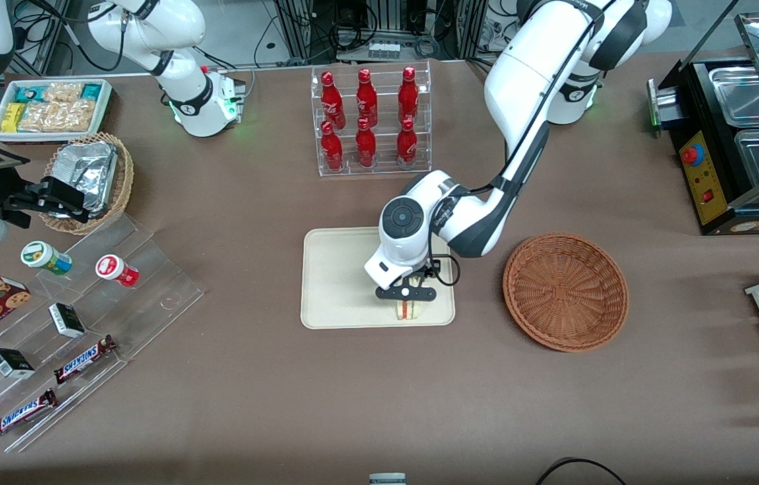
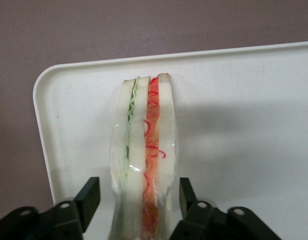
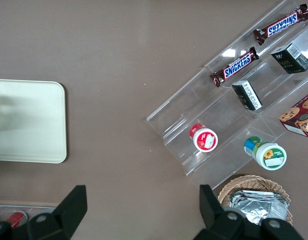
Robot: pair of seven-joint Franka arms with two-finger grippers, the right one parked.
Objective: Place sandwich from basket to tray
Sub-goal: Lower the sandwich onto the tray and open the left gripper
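One sandwich (image 1: 408,309): on the tray (image 1: 339,283), by the rim nearest the front camera, toward the basket end.
Tool (image 1: 408,301): left arm's, directly over the sandwich, low above the tray.
Basket (image 1: 534,269): reddish-brown wicker, just beside the tray on the brown surface (image 1: 251,377), toward the working arm's end; nothing seen inside.
Bottle rack (image 1: 371,121): clear, with red bottles, farther from the front camera than the tray.

Left wrist view
Sandwich (image 2: 143,145): standing on edge on the tray (image 2: 234,125), near a rounded corner; white bread, green layer along one seam, red-orange along the other, clear wrap around it.
Tool (image 2: 138,187): released; black fingers (image 2: 92,192) spread on either side of the sandwich, a narrow gap at each.
Surface (image 2: 143,25): brown, outside the tray rim.

Right wrist view
Tray (image 3: 28,120): two rounded corners on the surface (image 3: 118,75).
Clear stepped stand (image 3: 229,110): well apart from the tray, with chocolate bars and small tubs.
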